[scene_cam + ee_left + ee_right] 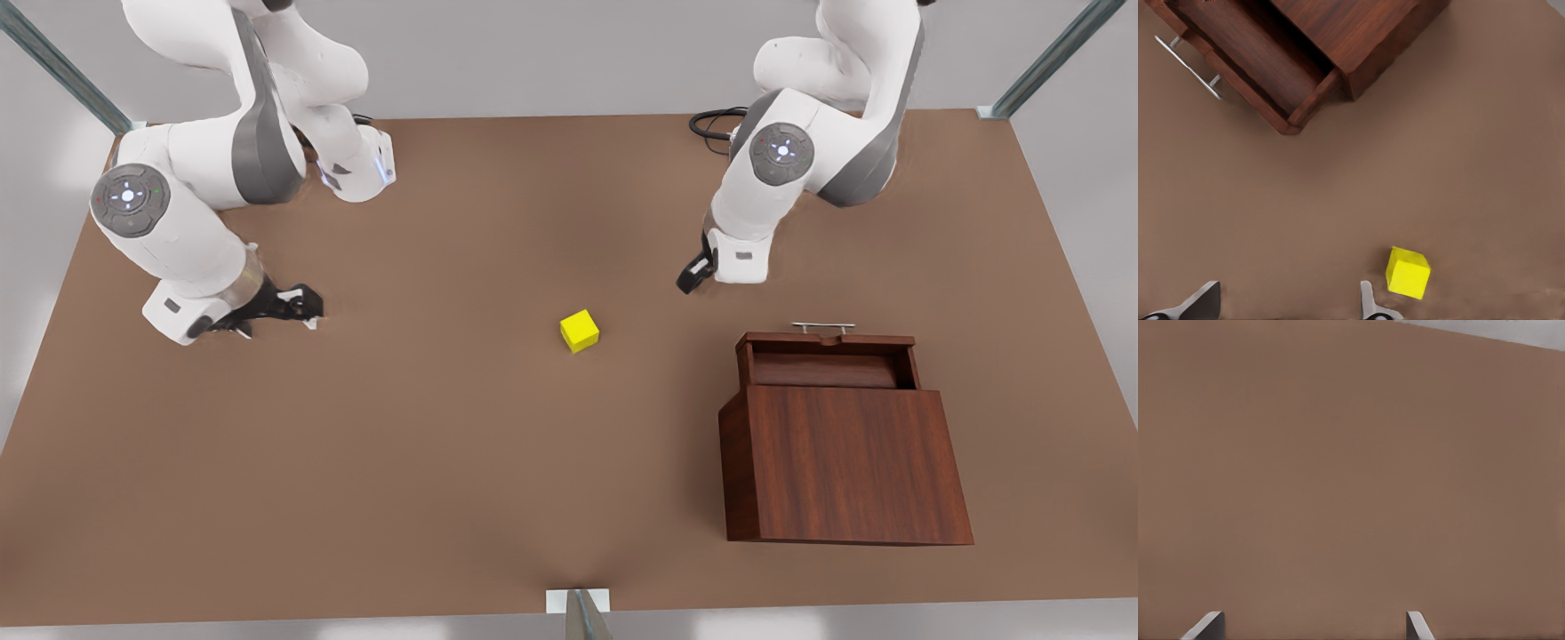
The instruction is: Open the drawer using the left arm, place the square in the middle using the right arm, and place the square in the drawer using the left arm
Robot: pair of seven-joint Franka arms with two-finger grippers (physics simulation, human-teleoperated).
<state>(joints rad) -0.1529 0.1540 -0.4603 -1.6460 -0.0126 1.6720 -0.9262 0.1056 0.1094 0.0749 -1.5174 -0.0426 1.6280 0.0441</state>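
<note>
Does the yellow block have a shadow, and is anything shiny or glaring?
Front view: the yellow block casts only a faint soft shadow on the table, and the light is even, with no glare. Left wrist view: the block's faces differ slightly in brightness, and the drawer is darker inside; its handle looks pale, not sparkling. Right wrist view: flat brown table, no shadows.

High front overview of the tabletop (444, 462); both wrist cameras close, facing down.
</note>
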